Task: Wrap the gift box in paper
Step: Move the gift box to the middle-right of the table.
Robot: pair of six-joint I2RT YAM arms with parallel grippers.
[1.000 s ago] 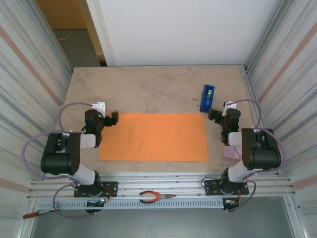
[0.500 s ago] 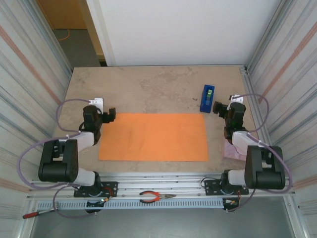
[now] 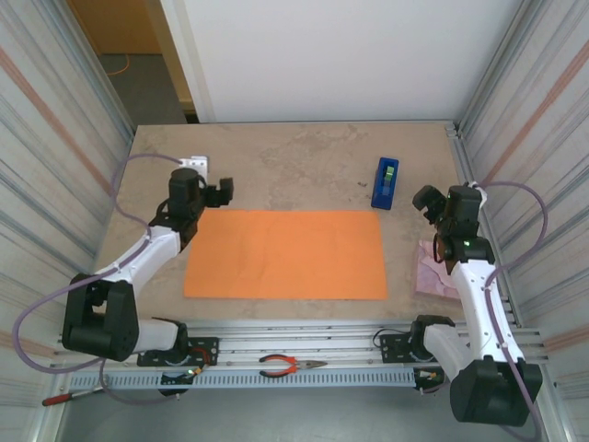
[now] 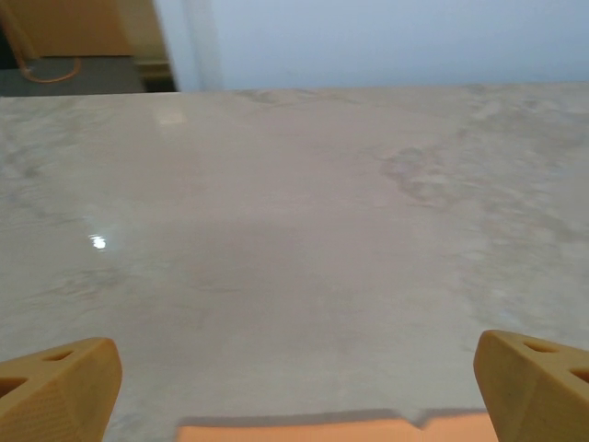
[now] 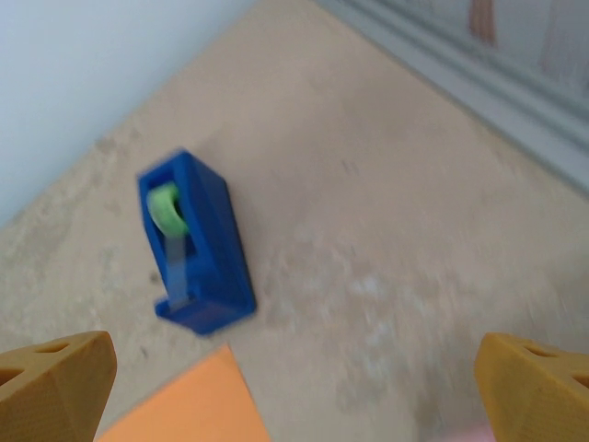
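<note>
The orange paper lies flat in the middle of the table; the gift box is out of view. My left gripper hovers open just beyond the paper's far left corner. In the left wrist view the paper's far edge runs along the bottom between the orange fingertips. My right gripper is open, right of the paper's far right corner. The right wrist view has that paper corner at lower left. Nothing sits between either pair of jaws.
A blue tape dispenser with a green roll stands just beyond the paper's far right corner, left of my right gripper. A pink piece lies by the right wall. Red-handled pliers rest on the front rail. Corrugated walls close both sides.
Both arms have stretched out from their folded poses. The left gripper moved farther and slightly right, past the paper's far left corner. The right gripper moved right and up. Both stayed open.
</note>
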